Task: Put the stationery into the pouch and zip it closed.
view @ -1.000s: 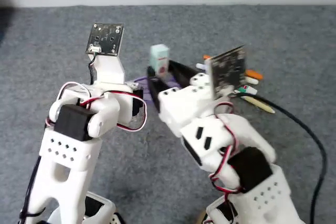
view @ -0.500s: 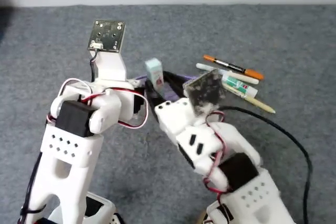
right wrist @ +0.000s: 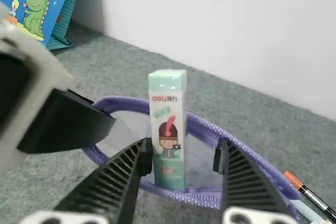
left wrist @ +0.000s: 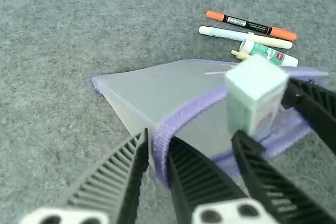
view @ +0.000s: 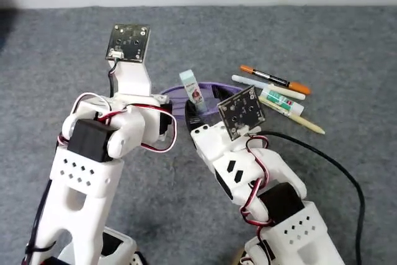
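A translucent pouch [left wrist: 173, 87] with a purple zipper rim hangs open above the grey carpet. My left gripper [left wrist: 157, 140] is shut on the rim's near corner and holds the mouth up. A mint-green eraser box [right wrist: 168, 124] stands upright in the mouth [view: 191, 86]. My right gripper [right wrist: 182, 145] straddles the box: one finger touches it, and a gap shows on the other side. Beyond the pouch lie an orange-capped marker [view: 273, 79], a white pen [view: 267, 86], a green-and-white tube [view: 282, 100] and a beige pencil [view: 301, 122].
Both arm bodies [view: 248, 172] crowd the middle of the high view. A black cable [view: 338, 156] trails to the right. A blue bag with a dinosaur [right wrist: 37, 3] leans on the white wall behind. Open carpet lies to the left and far side.
My right gripper brought the eraser box down and toward the pouch, until it stood in the mouth. The left arm barely shifted and kept its hold on the rim.
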{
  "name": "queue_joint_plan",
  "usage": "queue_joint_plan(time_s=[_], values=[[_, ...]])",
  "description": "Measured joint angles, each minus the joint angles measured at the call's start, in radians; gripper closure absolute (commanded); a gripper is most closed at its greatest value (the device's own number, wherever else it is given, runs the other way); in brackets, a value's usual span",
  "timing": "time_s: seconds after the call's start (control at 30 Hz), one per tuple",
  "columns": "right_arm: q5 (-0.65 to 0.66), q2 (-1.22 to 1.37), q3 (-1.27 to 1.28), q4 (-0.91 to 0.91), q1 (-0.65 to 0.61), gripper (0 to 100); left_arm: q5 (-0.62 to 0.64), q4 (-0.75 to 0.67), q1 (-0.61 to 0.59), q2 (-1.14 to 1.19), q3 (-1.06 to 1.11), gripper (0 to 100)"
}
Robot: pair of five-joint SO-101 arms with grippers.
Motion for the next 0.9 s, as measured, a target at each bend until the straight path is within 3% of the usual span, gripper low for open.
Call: queue_joint_plan(time_s=[0.5,0.6,0.7,0.9], values=[[0.005,-0.092,-0.098,0.216,0.000,84.4,-0.005,0.000,0.000,0.000,0.000,97],[0.005,-0.106,-0.098,0.256,0.000,91.0,-0.005,0.000,0.000,0.000,0.000,97],[0.005,-0.106,-0.098,0.256,0.000,99.6,-0.005,0.000,0.000,0.000,0.000,97],[0.005,-0.107,0.021,0.112,0.002,97.1,-0.005,0.000,0.000,0.000,0.000,97]])
